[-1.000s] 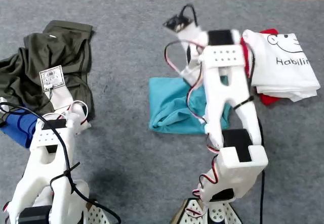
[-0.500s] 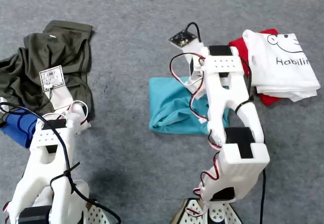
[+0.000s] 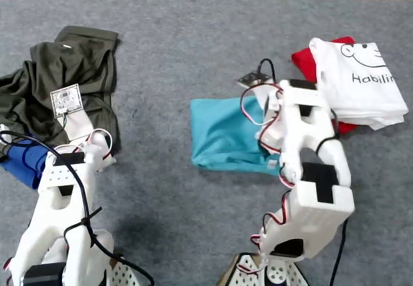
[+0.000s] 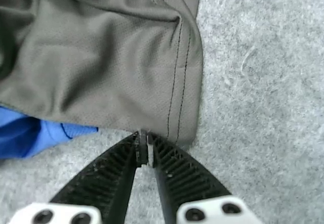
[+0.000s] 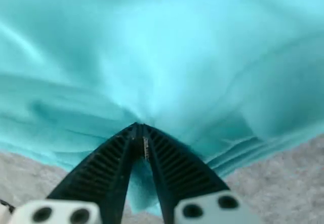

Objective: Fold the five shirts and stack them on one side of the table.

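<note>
Teal shirt lies folded near the middle of the grey table, and the right gripper is closed near one edge of it, tips pinched into the bunched cloth. Farther toward the right arm's side we see a folded white shirt stacked on a red shirt. The left gripper has its tips together at the hem of the crumpled olive shirt (whether any cloth is caught we cannot tell), with a blue shirt just beside it.

dark lettering on folded white shirt
</note>
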You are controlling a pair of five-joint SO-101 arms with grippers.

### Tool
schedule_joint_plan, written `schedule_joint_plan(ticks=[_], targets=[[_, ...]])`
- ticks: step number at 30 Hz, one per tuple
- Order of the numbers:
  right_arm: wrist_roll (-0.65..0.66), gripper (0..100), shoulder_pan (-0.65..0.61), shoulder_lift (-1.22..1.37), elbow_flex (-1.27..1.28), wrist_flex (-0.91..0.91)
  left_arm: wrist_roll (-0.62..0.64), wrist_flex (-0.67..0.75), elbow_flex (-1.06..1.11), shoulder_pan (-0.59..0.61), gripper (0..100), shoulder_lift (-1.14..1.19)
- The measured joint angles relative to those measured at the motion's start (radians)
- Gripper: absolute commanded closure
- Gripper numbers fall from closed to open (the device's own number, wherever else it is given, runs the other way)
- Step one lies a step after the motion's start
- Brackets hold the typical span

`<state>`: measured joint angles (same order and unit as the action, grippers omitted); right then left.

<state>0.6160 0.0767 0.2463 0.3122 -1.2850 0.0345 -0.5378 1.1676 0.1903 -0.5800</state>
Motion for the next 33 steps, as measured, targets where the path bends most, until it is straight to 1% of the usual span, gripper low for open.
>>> schedule_joint_plan(ticks=[5, 8, 10, 12, 15, 17, 20, 22, 24, 29, 33], targets=[[0.041, 99.4, 0.002, -0.120, 0.000, -0.003, 0.000, 0.000, 0.000, 0.000, 98, 0.000], [0.058, 99.4, 0.002, -0.216, -0.005, -0.052, 0.000, -0.003, 0.000, 0.000, 98, 0.000], [0.058, 99.4, 0.002, -0.270, -0.035, -0.094, 0.000, -0.043, -0.020, -0.014, 98, -0.002], [0.058, 99.4, 0.002, -0.299, -0.081, -0.120, 0.009, -0.126, -0.092, -0.066, 98, -0.002], [0.058, 99.4, 0.002, -0.295, -0.161, -0.124, 0.075, -0.258, -0.265, -0.178, 98, -0.002], [0.041, 99.4, -0.002, -0.256, -0.224, -0.124, 0.114, -0.298, -0.382, -0.270, 98, -0.002], [0.005, 99.4, -0.017, -0.152, -0.302, -0.112, 0.153, -0.308, -0.537, -0.405, 98, 0.041], [-0.021, 99.4, -0.023, -0.077, -0.342, -0.087, 0.183, -0.308, -0.631, -0.476, 98, 0.117], [-0.041, 99.4, -0.023, -0.002, -0.373, -0.058, 0.206, -0.308, -0.723, -0.514, 98, 0.227], [-0.054, 99.4, -0.021, 0.161, -0.431, 0.015, 0.221, -0.308, -0.967, -0.563, 98, 0.615], [-0.054, 99.4, 0.020, 0.250, -0.503, 0.048, 0.227, -0.319, -1.181, -0.571, 98, 0.927]])
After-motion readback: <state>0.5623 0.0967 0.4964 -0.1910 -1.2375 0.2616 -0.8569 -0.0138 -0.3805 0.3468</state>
